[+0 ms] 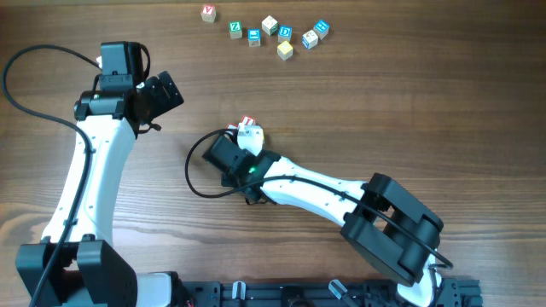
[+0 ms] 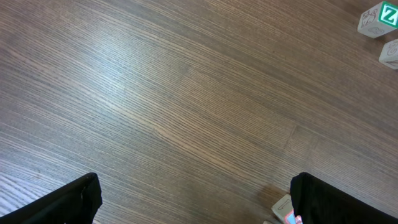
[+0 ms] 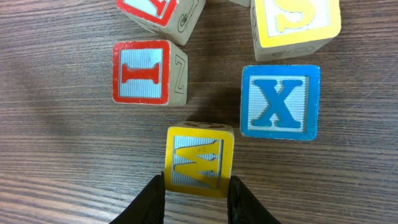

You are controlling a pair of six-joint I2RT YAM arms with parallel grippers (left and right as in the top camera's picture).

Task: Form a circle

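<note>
The circle is a loose ring of small wooden letter cubes, seen close in the right wrist view: a red "I" cube, a blue "X" cube, a yellow "S" cube, a red-faced cube and a yellow "W" cube. My right gripper is shut on the yellow "W" cube, a finger on each side, at the ring's near edge. Overhead, the right gripper hides most of the ring. My left gripper stands open and empty to the left, its fingers wide apart.
Several loose letter cubes lie along the table's far edge, from a red one to a blue one. In the left wrist view a green "Z" cube is at top right and another cube peeks beside the right finger.
</note>
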